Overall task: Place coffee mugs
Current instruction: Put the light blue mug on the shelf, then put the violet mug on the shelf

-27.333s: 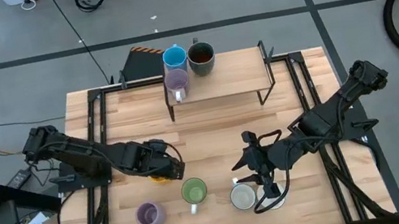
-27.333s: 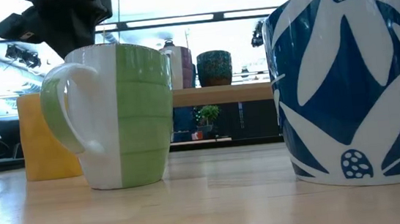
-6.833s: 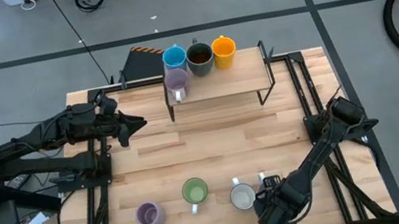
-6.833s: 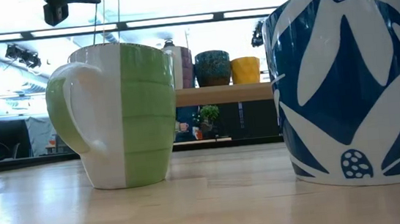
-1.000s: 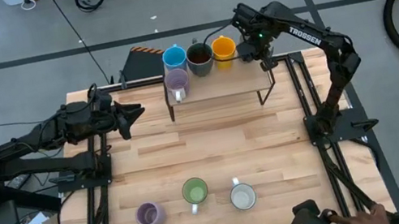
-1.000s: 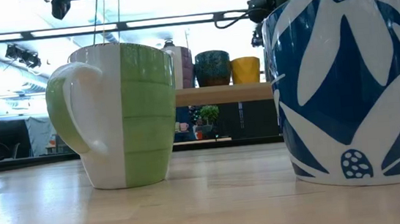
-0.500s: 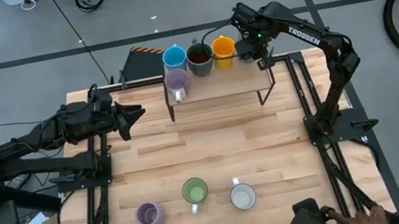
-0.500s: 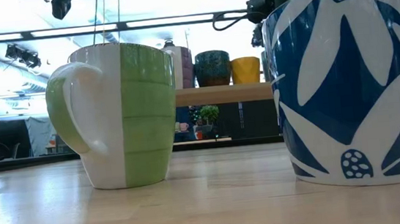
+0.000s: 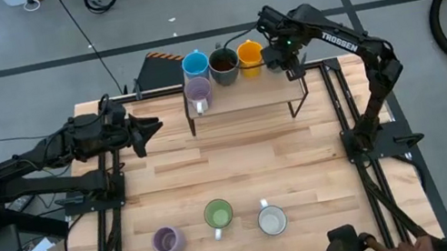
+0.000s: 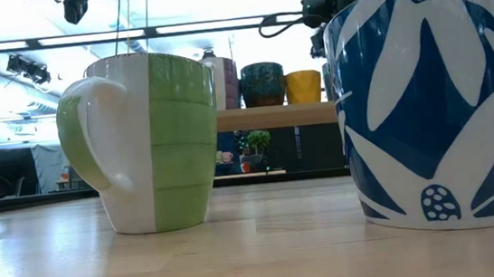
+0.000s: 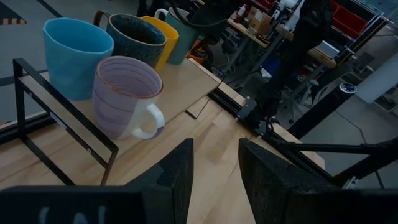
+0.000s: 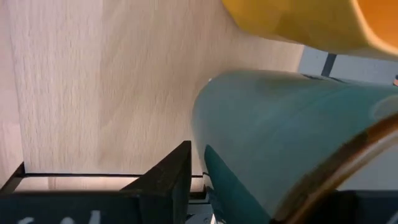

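Change since earlier: right arm has left the near edge of the table (image 9: 238, 155) and now reaches over the raised shelf (image 9: 276, 85) at the far side; a teal mug (image 11: 186, 23) has joined the row there.
Key relation: we see the teal mug upright on the shelf, just beside the orange mug (image 9: 250, 54), at the row's right end. It sits between the right gripper's (image 9: 283, 52) fingers, its long axis vertical. Right arm is the nearer one; left arm is well apart.
Right jaws: in right wrist view, one finger (image 12: 163, 180) stands just clear of the mug wall. We judge the grip is being let go; jaws part-spread, not pinching.
Left gripper (image 11: 214, 180): waits over the table's left side, fingers spread, holding nothing.
Shelf row: blue mug (image 9: 195, 65), dark mug (image 9: 224, 65), orange, teal; a lilac mug (image 9: 198, 93) in front.
Still on table: second lilac mug (image 9: 167, 242), green mug (image 9: 217, 213), white mug (image 9: 272, 220).
Next, in our judgement: lift straight clear so as not to nudge the orange mug.
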